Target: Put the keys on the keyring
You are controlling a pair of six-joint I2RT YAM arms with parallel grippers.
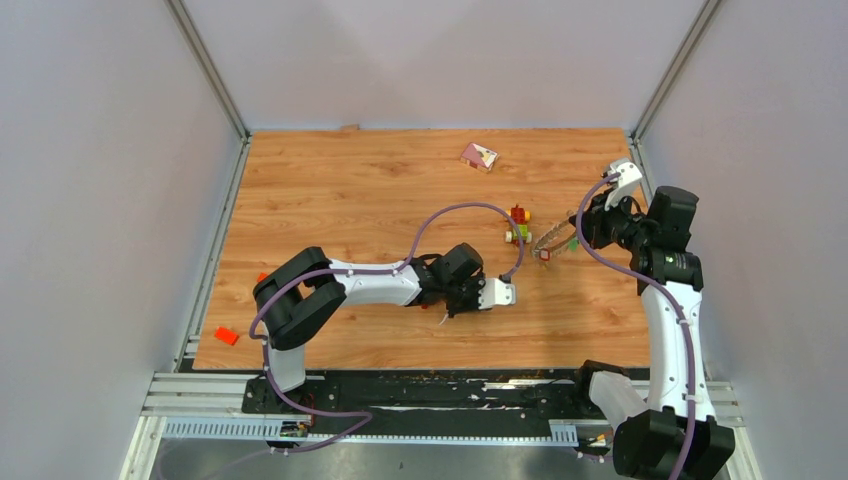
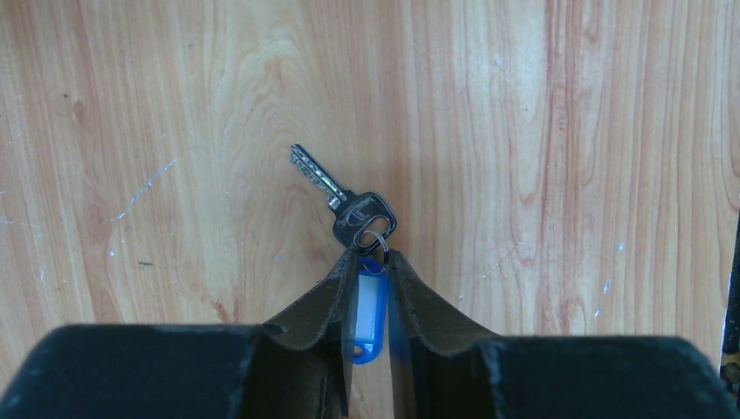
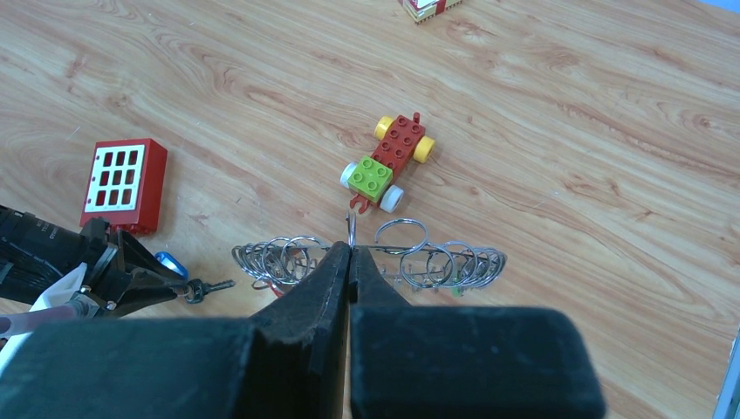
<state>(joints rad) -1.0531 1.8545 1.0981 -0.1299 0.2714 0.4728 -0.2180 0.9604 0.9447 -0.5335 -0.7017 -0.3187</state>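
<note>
Nearest the lens on my left wrist are the two dark pads of my left hand [image 2: 373, 259], closed to a thin slit over the blue tag [image 2: 369, 305]. I haven't gripped it yet; the tag lies face up under my fingers. I can see the key [image 2: 347, 202] and its small split ring [image 2: 373, 242] poking out past the tips. The key is lying on the table [image 2: 567, 131].

My right hand [image 3: 351, 251] is pinched fully closed, w/ the keyring [image 3: 436, 260] btwn the tips. It's a wire hoop strung w/ little loops, seen edge-on from the wrist, and it appears lifted so both sides are reachable. Red and green bits hang from it, prob. keys already on, but they're too small to be sure.

The hands are well apart: the tagged key is mid-table, and the keyring is over toward the right edge, just beside the toy brick car [image 3: 388, 161]. The red window brick [image 3: 122, 183] sits near my left hand.

Next, I judge, I close my left hand and carry the key's ring across to a loop. Alignment is the hard bit, since a dangling key can swing.
</note>
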